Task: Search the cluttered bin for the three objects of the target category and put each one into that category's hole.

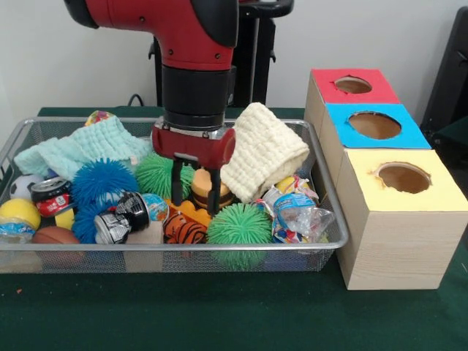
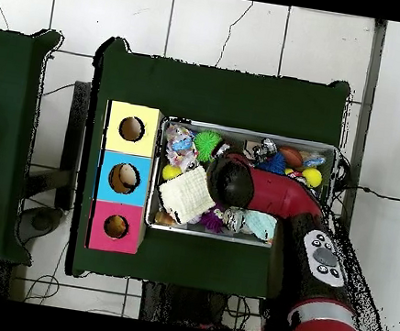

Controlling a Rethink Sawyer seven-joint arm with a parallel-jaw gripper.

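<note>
The wire mesh bin (image 1: pixel 333 241) sits on the green table, full of toys; it also shows in the overhead view (image 2: pixel 250 132). My gripper (image 1: pixel 196 189) hangs low over the bin's middle, open. Its two black fingers (image 1: pixel 177 183) stand on either side of a yellow and orange soft toy (image 1: pixel 201 184); I cannot tell if they touch it. An orange black-striped tiger (image 1: pixel 184 231) lies at the bin's front edge, just below the gripper. The red-topped box's hole (image 1: pixel 353 85) is at the far right and also shows in the overhead view (image 2: pixel 117 226). From overhead the arm (image 2: pixel 264 194) hides the gripper.
Green puff balls (image 1: pixel 239 225), a blue puff ball (image 1: pixel 102 183), crushed cans (image 1: pixel 121 219), balls and plastic packets (image 1: pixel 296 212) crowd the bin. A cream cloth (image 1: pixel 263 150) and a mint cloth (image 1: pixel 88 146) lie at the back. Blue-topped (image 1: pixel 374 125) and yellow-topped (image 1: pixel 404 178) holes adjoin the red one.
</note>
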